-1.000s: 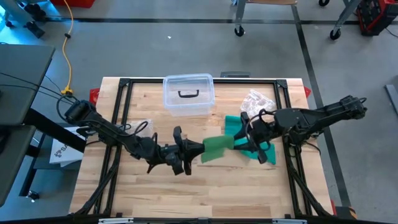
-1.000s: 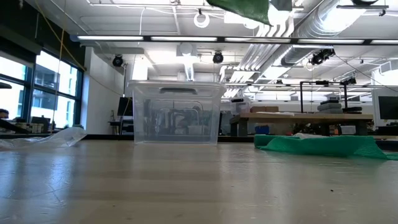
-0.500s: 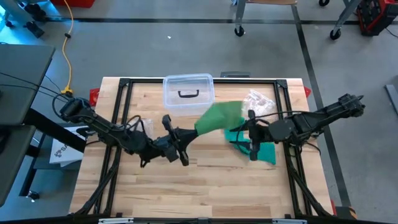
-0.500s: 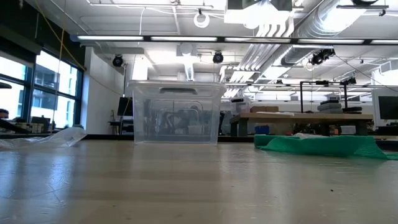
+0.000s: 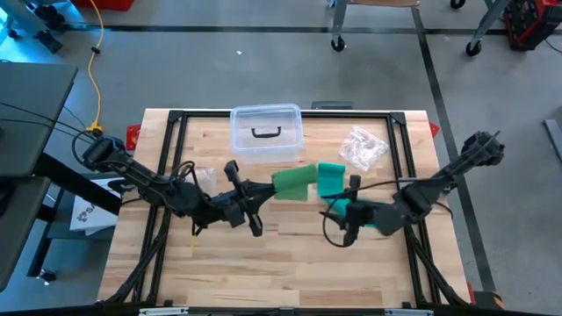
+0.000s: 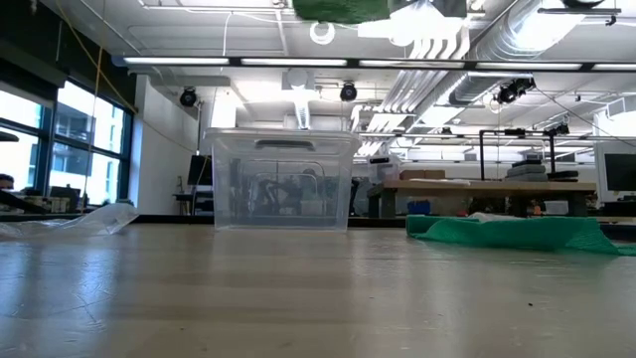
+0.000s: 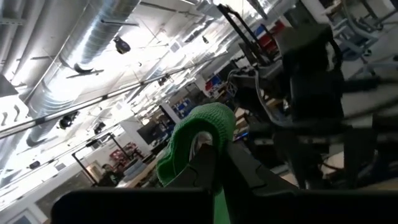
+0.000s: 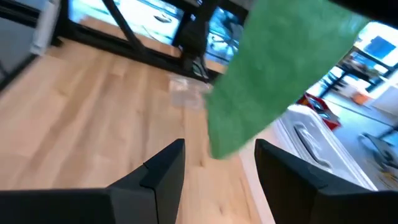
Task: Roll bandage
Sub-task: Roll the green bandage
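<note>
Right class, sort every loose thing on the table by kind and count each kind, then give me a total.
Green bandages: 2
Clear plastic box: 1
Crumpled clear wrappers: 2, one on the right and one on the left
Total: 5

My right tool (image 5: 344,230) hides part of one green bandage (image 5: 293,184); low view's top edge crops the other; wrist views blur.
</note>
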You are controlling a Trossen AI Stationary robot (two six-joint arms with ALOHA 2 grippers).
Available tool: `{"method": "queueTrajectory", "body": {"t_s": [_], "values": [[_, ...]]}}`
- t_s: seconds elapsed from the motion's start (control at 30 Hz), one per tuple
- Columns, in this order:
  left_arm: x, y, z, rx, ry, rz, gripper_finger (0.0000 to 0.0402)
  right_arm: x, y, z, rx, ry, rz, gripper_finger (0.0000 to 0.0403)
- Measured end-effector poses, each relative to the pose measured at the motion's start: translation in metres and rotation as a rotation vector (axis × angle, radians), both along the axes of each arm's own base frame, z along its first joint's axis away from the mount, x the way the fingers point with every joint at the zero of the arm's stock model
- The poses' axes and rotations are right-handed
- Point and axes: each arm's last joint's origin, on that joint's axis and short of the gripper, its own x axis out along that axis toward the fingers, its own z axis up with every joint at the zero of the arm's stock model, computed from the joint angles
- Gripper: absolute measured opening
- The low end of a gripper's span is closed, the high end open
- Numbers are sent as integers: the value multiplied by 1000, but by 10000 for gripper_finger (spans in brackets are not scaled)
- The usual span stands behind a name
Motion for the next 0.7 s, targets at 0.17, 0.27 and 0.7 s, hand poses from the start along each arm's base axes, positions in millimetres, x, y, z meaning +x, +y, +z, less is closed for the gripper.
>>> {"method": "queueTrajectory", "body": {"t_s": [0.17, 0.27, 0.7], "values": [[-2, -2, 1, -6, -5, -9, 5, -3, -8, -27, -32, -21, -107, 185], [-4, -3, 3, -18, -21, -19, 5, -1, -13, -45, -4, -84, -125, 185], [-5, -6, 6, -26, -55, -85, 5, 12, -41, -39, 142, -447, 50, 185]]}}
